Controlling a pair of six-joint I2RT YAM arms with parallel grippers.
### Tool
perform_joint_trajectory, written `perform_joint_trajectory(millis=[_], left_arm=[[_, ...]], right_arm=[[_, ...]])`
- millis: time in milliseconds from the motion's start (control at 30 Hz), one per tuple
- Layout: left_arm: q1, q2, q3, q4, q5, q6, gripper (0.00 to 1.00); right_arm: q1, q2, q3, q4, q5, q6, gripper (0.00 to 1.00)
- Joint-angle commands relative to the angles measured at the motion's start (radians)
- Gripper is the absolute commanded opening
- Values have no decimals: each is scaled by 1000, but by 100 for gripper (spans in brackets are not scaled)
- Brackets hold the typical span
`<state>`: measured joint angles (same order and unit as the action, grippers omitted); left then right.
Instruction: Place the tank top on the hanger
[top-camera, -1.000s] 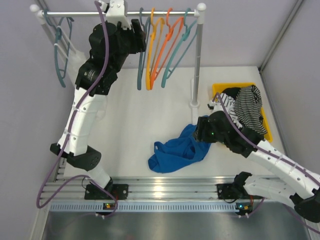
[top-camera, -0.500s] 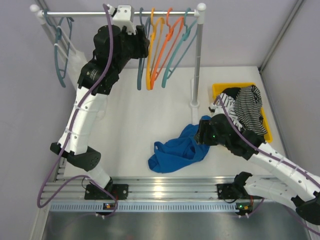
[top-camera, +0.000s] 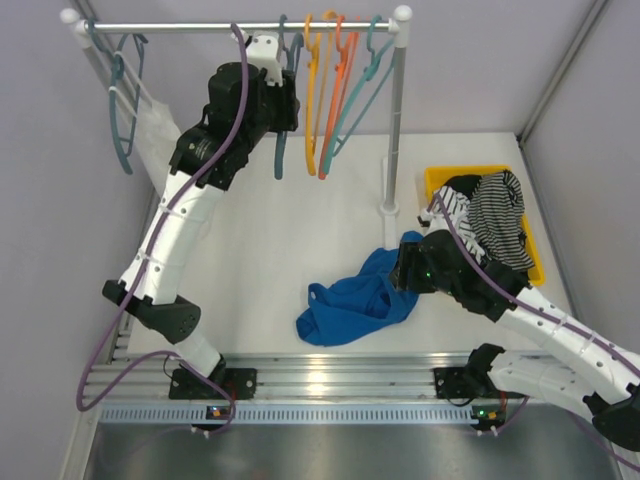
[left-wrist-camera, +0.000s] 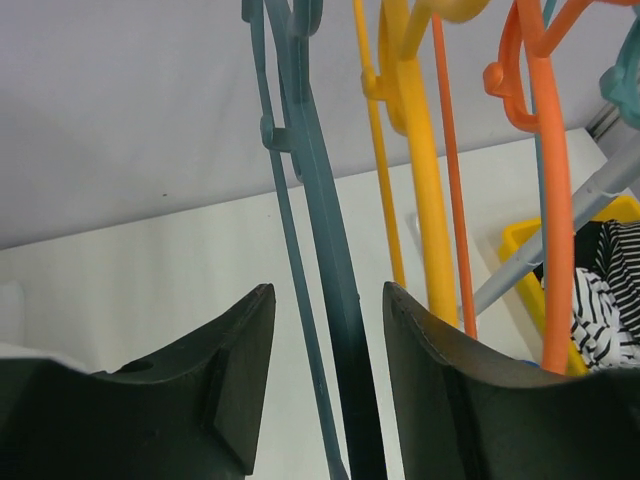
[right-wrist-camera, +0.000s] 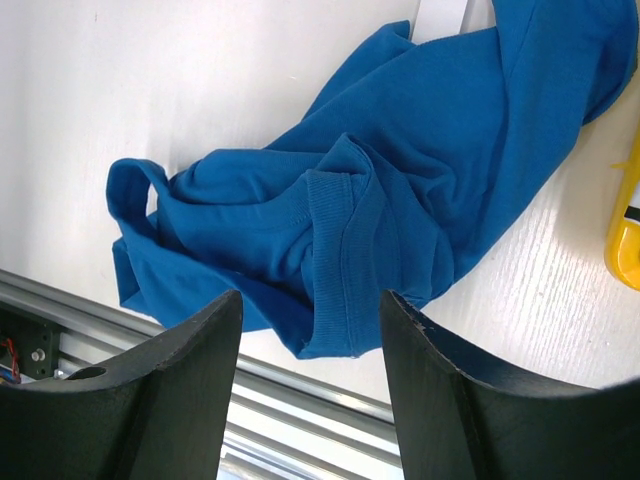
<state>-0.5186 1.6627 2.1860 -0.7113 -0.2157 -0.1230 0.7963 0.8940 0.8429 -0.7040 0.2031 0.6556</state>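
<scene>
While jaws apart — left gripper (left-wrist-camera: 328, 300) astride hanger (left-wrist-camera: 318, 180), right gripper (right-wrist-camera: 310, 300) over tank top (right-wrist-camera: 450, 150).

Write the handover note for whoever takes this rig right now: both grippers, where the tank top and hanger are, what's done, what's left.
Left gripper: open, one finger on each side of the slate-teal hanger, not clamped.
Right gripper: open, over the tank top, holding nothing.
The hanger hangs on the rail. The tank top lies crumpled on the table.
Done: each arm is lined up on its item.
Left: grip the hanger and take it off the rail, pick up the top, and work the hanger into it.
</scene>
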Motion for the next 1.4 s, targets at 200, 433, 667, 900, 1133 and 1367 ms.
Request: perform_joint_trajectory(millis=[200,433,667,900,1133,1367], left_arm=[[2,-54,-31,32,-40,39,43],[2,-66,-29,64,-80,78,15],[2,-73,-19,125,-137,108,0],[2,-118,-71,188,-159,114,0],[2,-198,-161,234,-169,114,0],[2,-260,-252,234,-185,108,0]], right_arm=[[1,-4,1,18,-10,4,56],[1,3,1,26,-16,3,53],[1,5,-2,24,-16,1,52],[1,8,-4,31,-16,-4,51],[3,14,-5,34,-19,-7,51],[1,10,-11,35,-25,-10,51]])
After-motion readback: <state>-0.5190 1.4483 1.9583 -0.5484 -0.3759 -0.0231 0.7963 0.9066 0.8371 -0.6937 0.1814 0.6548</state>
